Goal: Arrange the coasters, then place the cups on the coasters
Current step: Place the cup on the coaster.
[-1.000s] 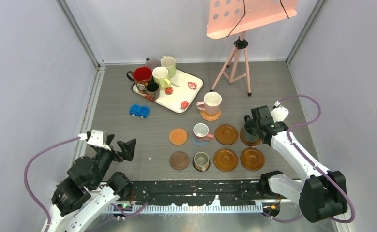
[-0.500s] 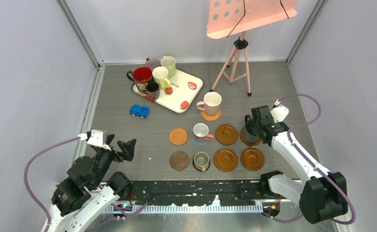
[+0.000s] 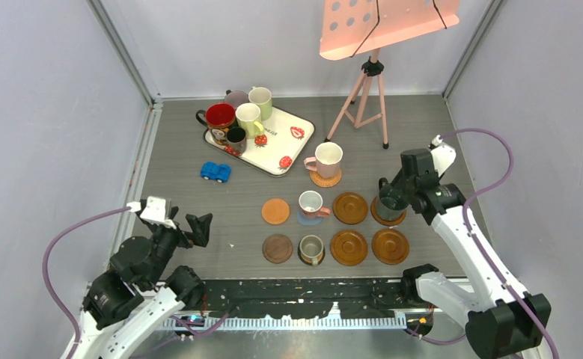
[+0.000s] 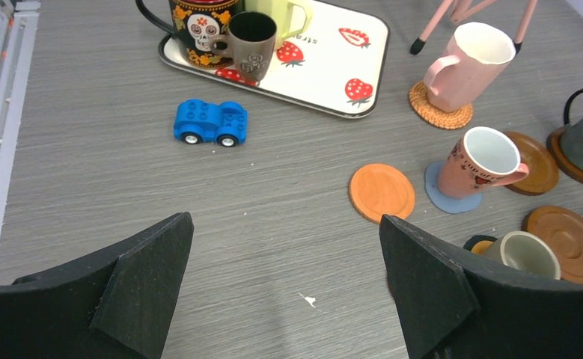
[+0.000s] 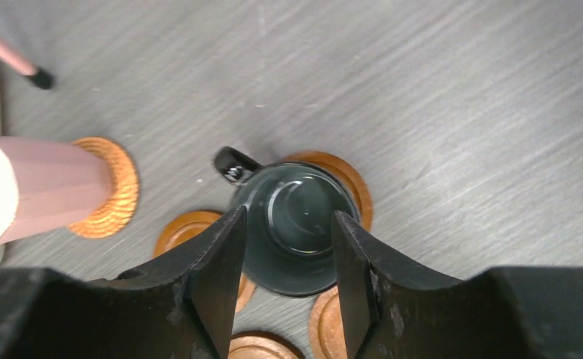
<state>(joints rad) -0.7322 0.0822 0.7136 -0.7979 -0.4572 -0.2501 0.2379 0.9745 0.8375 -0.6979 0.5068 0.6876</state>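
Right wrist: glossy dark cup (image 5: 299,217), round coaster (image 5: 353,182)

The top view looks steeply down from high above the near edge over the whole grey wood-grain bench (image 3: 183,149), the left wrist view low and forward from well near-left of the pale pink handled mug (image 4: 468,63), the right wrist view straight down, close, just right of that mug, which all share.

A white strawberry-print tray (image 3: 281,143) lies far left on the grey wood-grain table (image 3: 198,209). A blue toy car (image 3: 215,171) sits near its front edge, not touching. Farther right stands a pink tripod (image 3: 370,90) carrying a pink perforated board (image 3: 389,22).
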